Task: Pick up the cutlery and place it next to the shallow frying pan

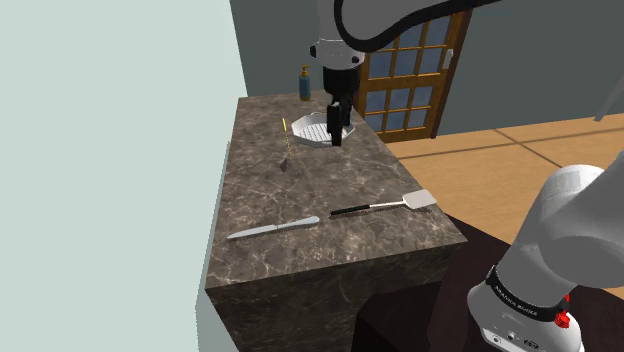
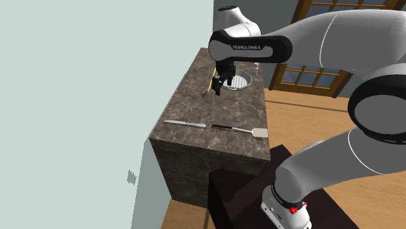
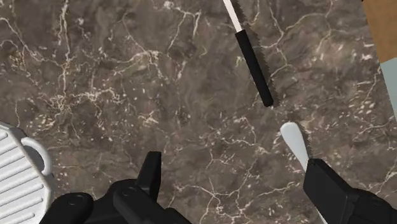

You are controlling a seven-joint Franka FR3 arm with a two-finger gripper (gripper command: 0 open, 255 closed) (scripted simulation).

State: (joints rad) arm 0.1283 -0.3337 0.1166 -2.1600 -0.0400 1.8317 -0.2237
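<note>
Knife (image 1: pixel 272 230) flat on counter (image 1: pixel 330 255), end effector (image 1: pixel 338 138) open near pan (image 1: pixel 312 127)

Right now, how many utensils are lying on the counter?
3: a knife and a spatula end to end at the counter's near end, and a thin yellow one beside the pan.

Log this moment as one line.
stage: pick not begun | gripper: open, empty, above counter near white pan | knife: flat, untouched | spatula: beside knife

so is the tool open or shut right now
Open: in the wrist view the tool has its fingers wide apart above the counter, clasping nothing.
</note>
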